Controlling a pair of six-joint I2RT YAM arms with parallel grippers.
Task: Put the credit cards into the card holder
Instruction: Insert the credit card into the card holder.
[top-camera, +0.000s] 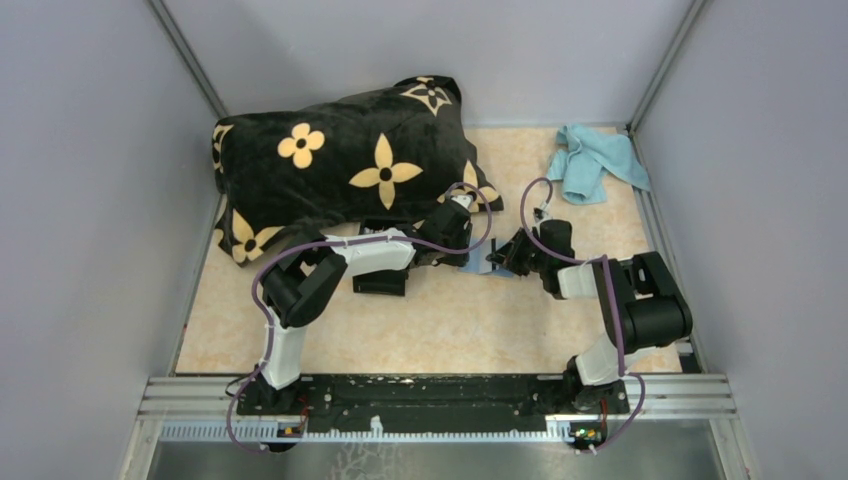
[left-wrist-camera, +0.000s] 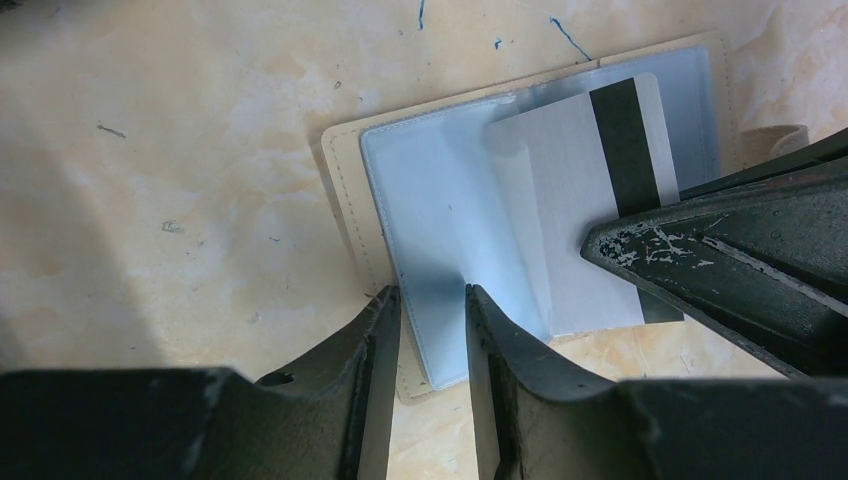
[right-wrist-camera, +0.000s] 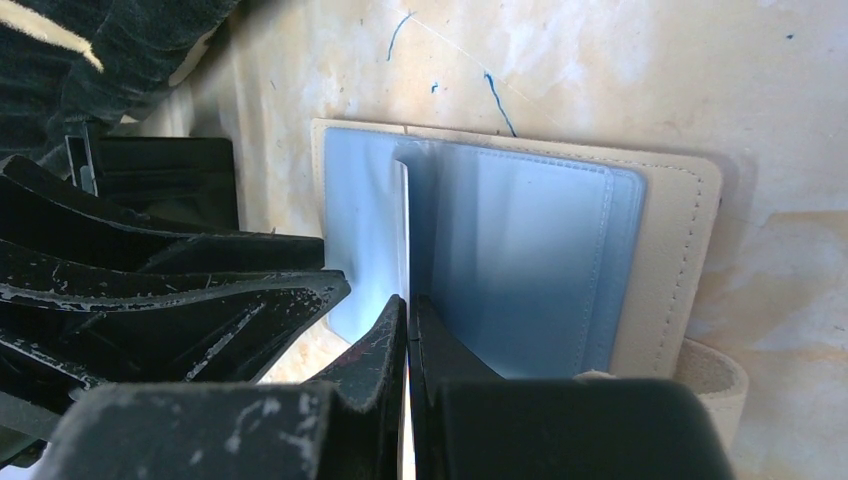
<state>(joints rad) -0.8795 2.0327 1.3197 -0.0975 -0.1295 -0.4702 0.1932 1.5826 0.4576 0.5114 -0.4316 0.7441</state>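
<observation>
Left wrist view: one left hand, fingers partly apart, straddles the near edge of the single pale beige stitched card holder with clear plastic sleeves. The holder lies open on the marbled worktop; whether that hand grips it I can't tell. One grey credit card with a dark stripe sits partly under a sleeve, pinched tight by the right hand.

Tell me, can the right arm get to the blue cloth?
Probably yes: nothing stands between the right end effector and the blue cloth, though it is holding the grey card.
</observation>
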